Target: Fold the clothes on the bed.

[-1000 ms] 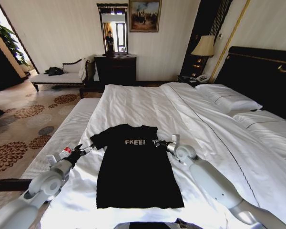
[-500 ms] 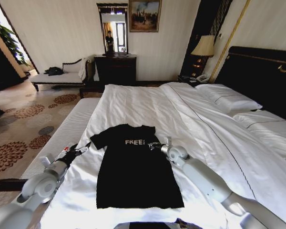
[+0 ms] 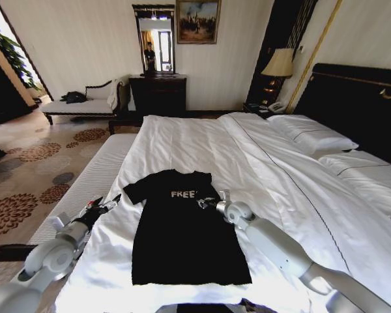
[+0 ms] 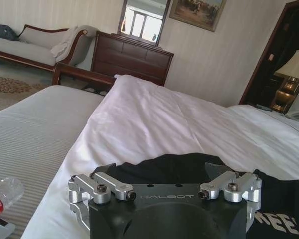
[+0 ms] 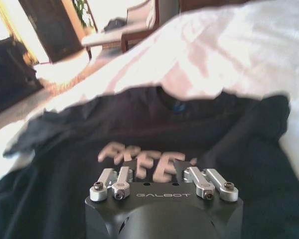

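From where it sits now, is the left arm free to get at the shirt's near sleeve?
Probably yes. The left end effector hovers beside the black top's sleeve with bare white duvet between them. The right end effector is over the chest lettering, clear of that side.

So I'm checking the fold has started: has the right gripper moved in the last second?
Yes. The right gripper has slid toward the robot's left, from beside the black fabric top onto its chest, now covering the end of the white lettering.
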Available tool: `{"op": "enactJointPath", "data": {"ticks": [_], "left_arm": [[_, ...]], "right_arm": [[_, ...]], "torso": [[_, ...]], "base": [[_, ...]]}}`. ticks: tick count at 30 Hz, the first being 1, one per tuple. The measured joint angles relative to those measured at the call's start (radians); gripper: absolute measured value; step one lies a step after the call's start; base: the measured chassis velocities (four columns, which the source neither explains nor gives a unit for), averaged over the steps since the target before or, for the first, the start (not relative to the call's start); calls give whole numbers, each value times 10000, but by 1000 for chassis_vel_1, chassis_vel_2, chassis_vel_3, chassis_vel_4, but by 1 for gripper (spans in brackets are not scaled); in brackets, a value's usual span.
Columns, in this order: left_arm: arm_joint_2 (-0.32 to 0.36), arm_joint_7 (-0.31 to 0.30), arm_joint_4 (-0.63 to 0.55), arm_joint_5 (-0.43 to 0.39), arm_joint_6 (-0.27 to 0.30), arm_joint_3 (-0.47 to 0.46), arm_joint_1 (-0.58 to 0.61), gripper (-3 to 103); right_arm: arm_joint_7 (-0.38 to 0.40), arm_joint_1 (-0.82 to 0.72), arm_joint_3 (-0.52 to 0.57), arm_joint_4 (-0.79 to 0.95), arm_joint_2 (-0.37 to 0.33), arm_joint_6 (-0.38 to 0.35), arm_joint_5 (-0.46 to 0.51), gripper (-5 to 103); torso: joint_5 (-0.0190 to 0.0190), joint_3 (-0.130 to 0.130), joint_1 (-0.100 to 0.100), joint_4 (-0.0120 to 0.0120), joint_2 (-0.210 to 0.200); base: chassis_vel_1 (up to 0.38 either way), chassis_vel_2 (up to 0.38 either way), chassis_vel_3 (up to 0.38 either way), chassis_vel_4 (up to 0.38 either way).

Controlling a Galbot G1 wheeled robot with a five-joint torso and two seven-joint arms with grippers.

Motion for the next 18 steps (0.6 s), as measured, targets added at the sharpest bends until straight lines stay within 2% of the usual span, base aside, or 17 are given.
{"op": "enactJointPath", "data": {"ticks": [1, 4, 5, 8, 11, 14, 15, 16, 17, 18], "left_arm": [[-25, -13, -20, 38, 6, 43, -2, 100], [-118, -82, -57, 128, 47, 158, 7, 100], [-312, -142, -33, 242, 92, 360, -10, 100], [-474, -196, 92, 249, 107, 556, -121, 100], [-823, -315, 505, 37, 120, 1054, -666, 100], [-1144, -394, 757, -243, 146, 1104, -888, 100], [-1271, -407, 840, -344, 163, 1058, -909, 100], [-1363, -417, 907, -406, 172, 1021, -925, 100], [-1769, -517, 1371, -670, 191, 906, -1137, 100], [-1886, -551, 1635, -750, 200, 1008, -1359, 100]], "right_arm": [[27, -48, 137, 102, -16, 16, 10, 45], [117, -200, 509, 330, -62, 43, 60, 45], [239, -540, 1033, 614, -179, 44, 166, 61], [285, -827, 1418, 853, -335, 44, 194, 67], [401, -1478, 2012, 1337, -702, 58, 284, 84], [488, -1710, 2169, 1563, -874, 65, 322, 89], [502, -1734, 2173, 1605, -907, 67, 327, 94], [517, -1746, 2174, 1635, -931, 67, 335, 94], [592, -1877, 2196, 1813, -1056, 68, 379, 99], [624, -2040, 2301, 1942, -1138, 68, 389, 100]], "torso": [[1, 0, 0, 0, -1], [1, 0, 1, 0, 0], [3, 0, 0, 1, -1], [3, 0, 0, 0, 0], [0, 0, -1, -4, -1], [2, 0, -1, -10, 0], [2, 0, -1, -9, 0], [2, 0, -1, -6, 0], [5, 0, -1, 7, -1], [6, 0, -1, 9, -1]], "base": [[0, 0, 0, 0], [0, 0, 0, 0], [0, 0, 0, 0], [0, 0, 0, 0], [0, 0, 0, 0], [0, 0, 0, 0], [0, 0, 0, 0], [0, 0, 0, 0], [0, 0, 0, 0], [0, 0, 0, 0]]}}
